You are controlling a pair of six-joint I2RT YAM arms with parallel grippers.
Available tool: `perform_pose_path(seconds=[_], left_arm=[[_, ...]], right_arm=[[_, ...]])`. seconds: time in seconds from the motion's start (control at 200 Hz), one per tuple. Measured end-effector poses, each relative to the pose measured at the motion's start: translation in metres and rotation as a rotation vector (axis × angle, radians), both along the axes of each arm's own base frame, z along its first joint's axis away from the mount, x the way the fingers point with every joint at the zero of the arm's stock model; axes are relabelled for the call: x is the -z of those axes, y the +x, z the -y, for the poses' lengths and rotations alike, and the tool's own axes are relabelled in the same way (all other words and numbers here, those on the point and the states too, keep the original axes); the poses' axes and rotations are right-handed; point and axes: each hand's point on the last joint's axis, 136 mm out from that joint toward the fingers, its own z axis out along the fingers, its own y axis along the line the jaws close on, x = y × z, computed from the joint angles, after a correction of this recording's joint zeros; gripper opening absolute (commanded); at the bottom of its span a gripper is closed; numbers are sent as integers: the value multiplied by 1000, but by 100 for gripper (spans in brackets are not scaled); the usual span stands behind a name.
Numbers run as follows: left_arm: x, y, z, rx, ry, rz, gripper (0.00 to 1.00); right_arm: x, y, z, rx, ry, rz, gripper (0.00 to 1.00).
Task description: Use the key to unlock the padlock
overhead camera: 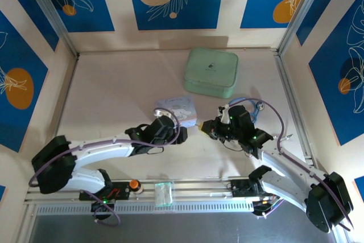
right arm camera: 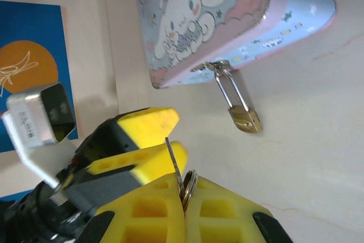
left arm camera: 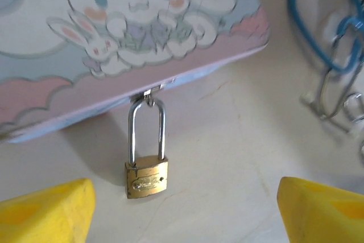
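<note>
Holding the key: the right gripper was clenched on the key, whose thin silvery blade stuck up between the yellow pads, with a small ring beside it.
Left gripper: released, its fingertips wide apart on either side of the padlock, touching nothing.
Padlock: hung from the hasp of the tin, body on the table, shackle closed.
Progress: key grasped but apart from the lock; inserting, turning and freeing the shackle all looked left to do.
Materials: blocky brass body with a stamped oval; slim polished U-shaped shackle; glossy pastel printed tin with rounded corners; pale matte table.
</note>
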Motion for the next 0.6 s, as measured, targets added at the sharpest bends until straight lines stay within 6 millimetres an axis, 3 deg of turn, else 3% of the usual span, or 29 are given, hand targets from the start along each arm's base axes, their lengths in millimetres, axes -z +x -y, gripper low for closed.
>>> perform_pose_path(seconds=[0.17,0.395,0.6], left_arm=[[31,1,2,26,102,-41,75],[44,8,12,39,108,-32,68],[53,13,8,15,140,-23,64]], right_arm=[[10,-5,1,-13,-14,-25,0],[13,-6,1,-17,-18,-36,0],[15,-7,0,-20,-20,-43,0]])
